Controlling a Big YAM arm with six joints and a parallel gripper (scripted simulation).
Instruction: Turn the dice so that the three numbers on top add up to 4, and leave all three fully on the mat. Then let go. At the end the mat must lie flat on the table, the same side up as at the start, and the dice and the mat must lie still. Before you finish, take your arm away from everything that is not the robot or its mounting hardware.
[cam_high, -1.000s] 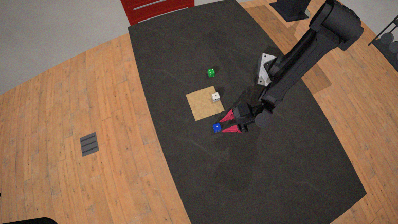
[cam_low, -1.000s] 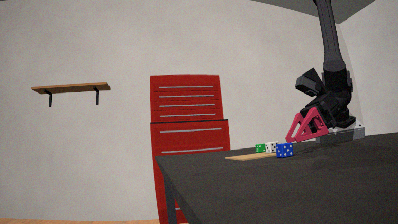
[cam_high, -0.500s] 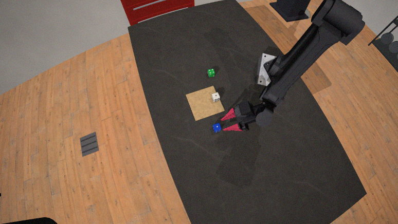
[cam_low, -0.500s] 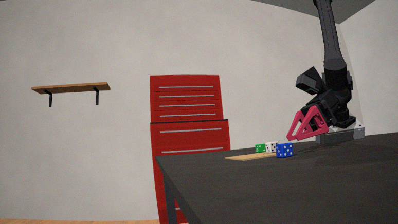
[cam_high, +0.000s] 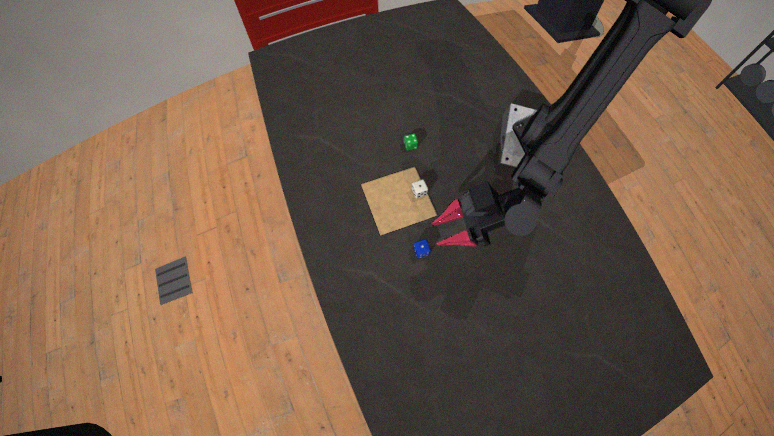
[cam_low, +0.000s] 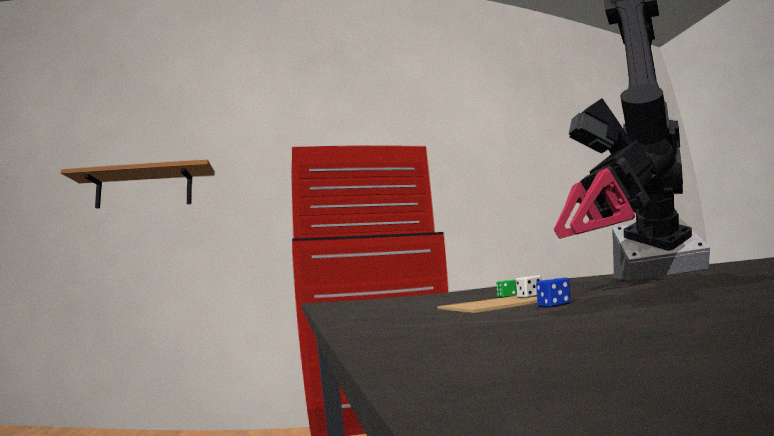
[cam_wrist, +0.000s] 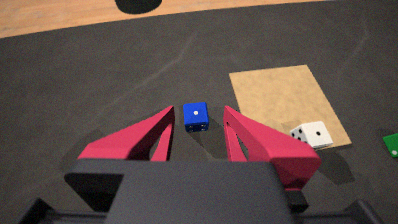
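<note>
Hovering above the dark table (cam_high: 487, 335) (cam_low: 568, 368) (cam_wrist: 100, 65), the black gripper with red fingers (cam_high: 437, 233) (cam_low: 566, 232) stands partly open, holding nothing. 1 blue cubic die (cam_high: 421, 248) (cam_low: 553, 292) (cam_wrist: 195, 117) shows 1 pip on top.

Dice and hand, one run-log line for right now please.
hand: open, raised | white die: on mat, one up | blue die, green die: off mat

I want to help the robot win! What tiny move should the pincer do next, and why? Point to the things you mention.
Maybe the open pincer (cam_high: 435, 233) (cam_low: 563, 232) (cam_wrist: 199, 112) should move to the green plastic-looking die (cam_high: 411, 141) (cam_low: 506, 288) (cam_wrist: 392, 145): it's off the tan square mat (cam_high: 389, 203) (cam_low: 471, 306) (cam_wrist: 277, 92) and shows four, too many.
</note>
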